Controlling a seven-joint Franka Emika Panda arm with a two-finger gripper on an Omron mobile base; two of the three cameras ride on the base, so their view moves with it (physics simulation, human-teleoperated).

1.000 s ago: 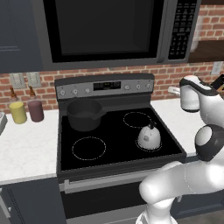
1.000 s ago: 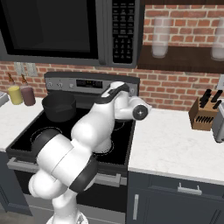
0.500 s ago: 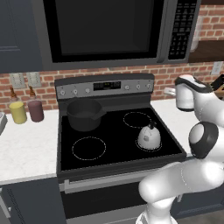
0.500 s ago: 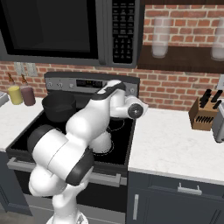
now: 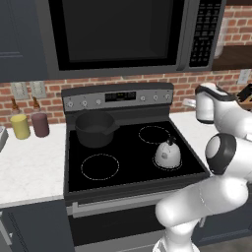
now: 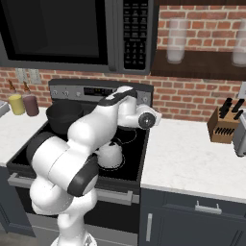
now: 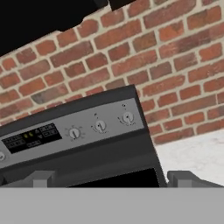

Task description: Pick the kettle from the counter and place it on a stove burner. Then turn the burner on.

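Brick-walled kitchen with a big dark microwave (image 5: 118, 34) hanging over a black glass cooktop (image 5: 133, 160) and white marbled counter (image 6: 192, 156) on both sides. The kettle (image 5: 167, 153) is already sitting on the front right stove burner (image 5: 166, 165), its dashed ring peeking out around the base; you can see it from the other side too (image 6: 109, 154), just past the arm. A dark pot (image 5: 94, 129) sits on the back left burner. The gripper (image 7: 111, 178) has its two finger tips spread wide apart with nothing between them, pointed at the stove's back control panel (image 7: 70, 131), where three round knobs (image 7: 100, 126) sit right of the display.
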